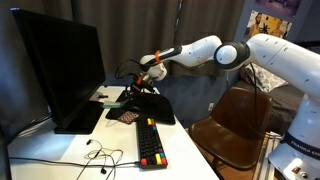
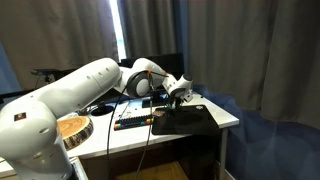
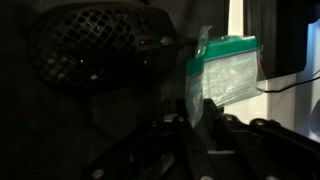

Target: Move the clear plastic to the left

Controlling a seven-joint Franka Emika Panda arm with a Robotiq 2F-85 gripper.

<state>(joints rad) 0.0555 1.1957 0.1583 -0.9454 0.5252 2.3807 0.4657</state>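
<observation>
Just one clear plastic (image 3: 225, 70) in one gripper (image 3: 203, 122).

Your exterior views face the desk (image 1: 40, 160) from different sides, sharing the keyboard (image 1: 150, 143); your wrist camera sits close to the clear plastic (image 3: 225, 65).

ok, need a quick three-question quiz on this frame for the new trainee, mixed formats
1. True or false: the clear plastic lies flat on the keyboard.
2. In the wrist view, the plastic's top edge is: A) red, B) green, C) black.
3. Fill in: in an exterior view, the gripper hangs between the monitor and a brown ____.

Key: 1 false, it is away from the keyboard, its lower end apparently pinched in the gripper. 2 B. 3 chair.
</observation>
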